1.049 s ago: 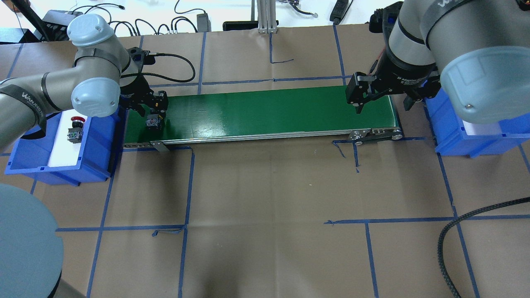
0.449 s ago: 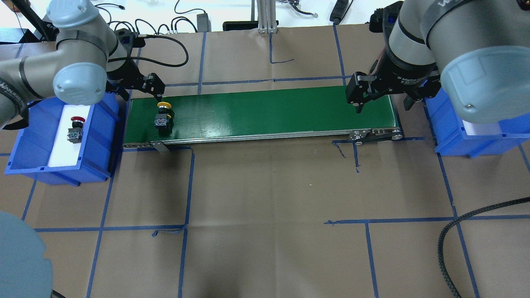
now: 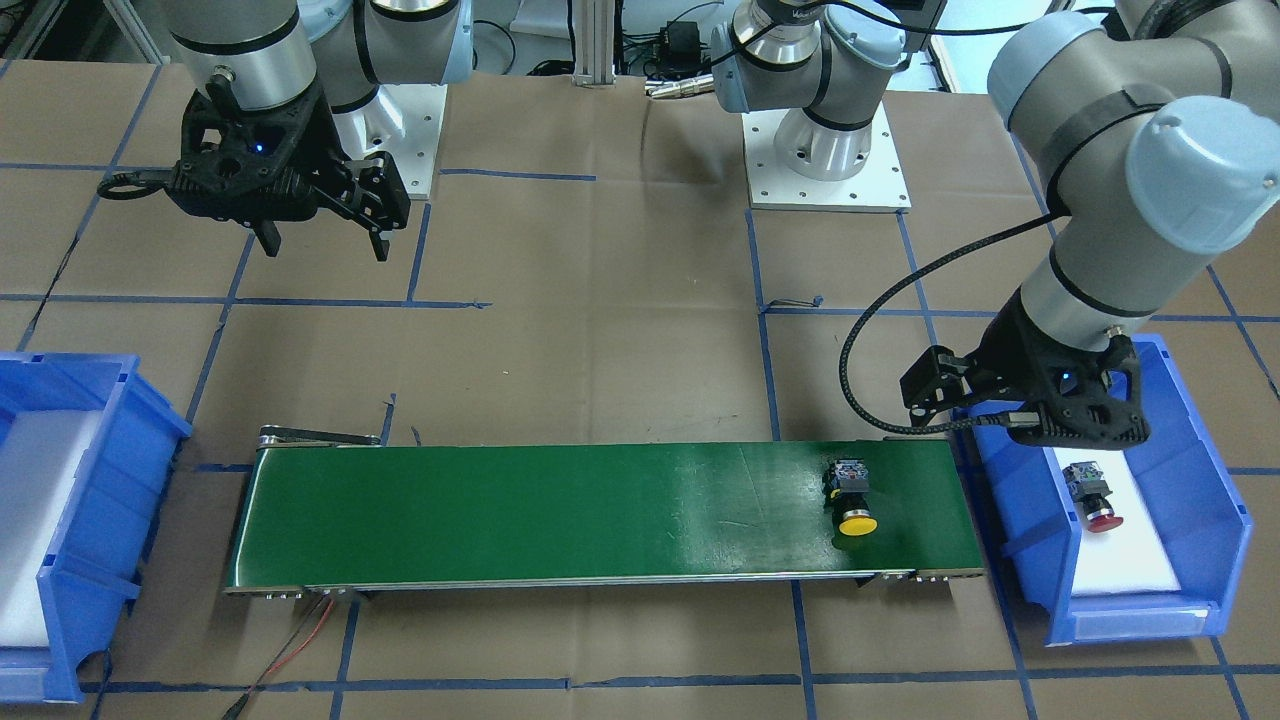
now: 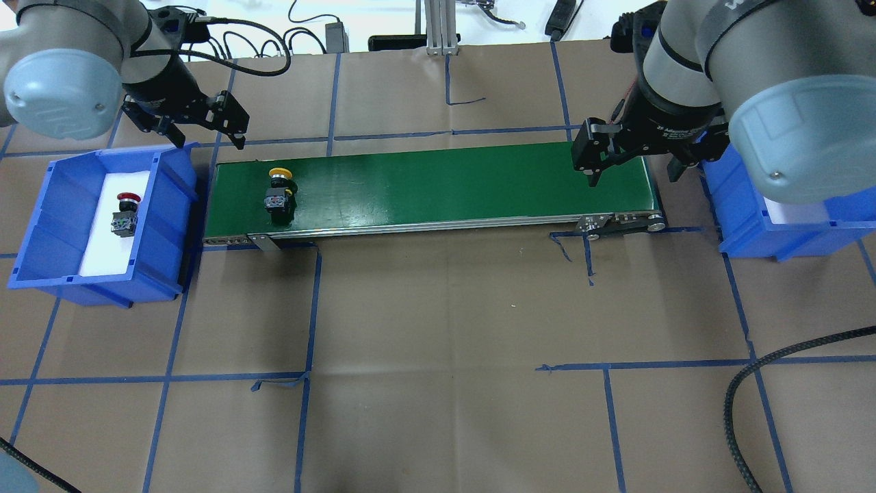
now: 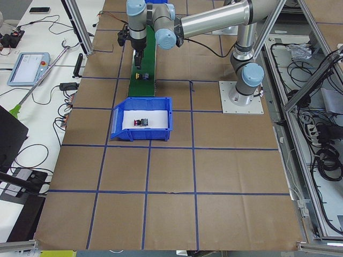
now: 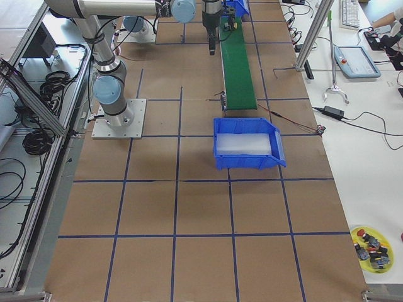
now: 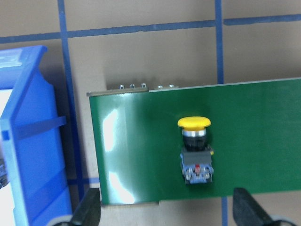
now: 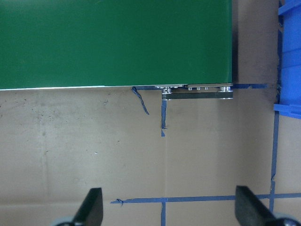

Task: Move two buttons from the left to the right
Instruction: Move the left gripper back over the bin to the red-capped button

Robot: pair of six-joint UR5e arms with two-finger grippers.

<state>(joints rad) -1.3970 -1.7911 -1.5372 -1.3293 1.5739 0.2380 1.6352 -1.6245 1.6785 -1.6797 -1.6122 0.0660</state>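
Note:
The yellow-capped button [image 4: 279, 192] lies on its side on the green conveyor belt [image 4: 445, 185] near the belt's left end, also in the left wrist view [image 7: 196, 150] and the front view [image 3: 852, 495]. The red-capped button [image 4: 125, 212] lies on the white pad in the left blue bin [image 4: 171, 226]. My left gripper [image 4: 209, 139] is open and empty, raised above the belt's left end. My right gripper [image 4: 633, 174] is open and empty, raised just in front of the belt's right end.
The right blue bin [image 4: 753, 219] with a white pad stands just past the belt's right end. A black braided cable [image 4: 746, 397] lies on the brown paper at the front right. Cables and a metal post [image 4: 438, 27] sit behind the belt.
My left gripper has let go of the yellow button, opened, and pulled almost straight up. The button now rests on the belt, slightly further right. The right arm has not moved.

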